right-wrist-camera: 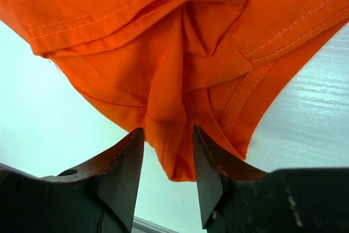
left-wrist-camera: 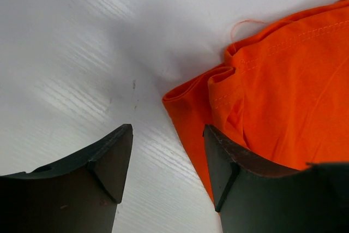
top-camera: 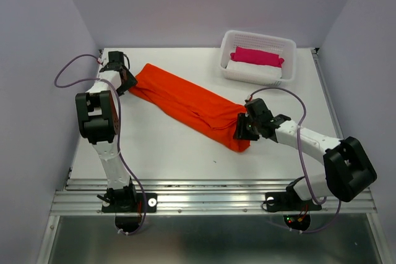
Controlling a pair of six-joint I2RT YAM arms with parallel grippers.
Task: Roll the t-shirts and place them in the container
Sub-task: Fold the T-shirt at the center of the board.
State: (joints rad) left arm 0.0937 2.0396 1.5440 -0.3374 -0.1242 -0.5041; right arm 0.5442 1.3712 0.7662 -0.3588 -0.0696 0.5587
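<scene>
An orange-red t-shirt (top-camera: 185, 106) lies folded into a long band, running diagonally from the back left to the middle right of the table. My left gripper (top-camera: 127, 81) is open at the shirt's back-left end; in the left wrist view its jaws (left-wrist-camera: 168, 162) stand apart over bare table, with the shirt's hem (left-wrist-camera: 272, 96) under the right finger. My right gripper (top-camera: 242, 131) is open at the shirt's near-right end. In the right wrist view a bunched fold of the shirt (right-wrist-camera: 180, 80) hangs between the fingertips (right-wrist-camera: 168, 159), which stand apart from it.
A white perforated basket (top-camera: 230, 72) stands at the back right, holding a rolled pink cloth (top-camera: 257, 57) on a white one. The table's metal front rail (top-camera: 210, 199) runs along the near edge. Purple cables loop from both arms.
</scene>
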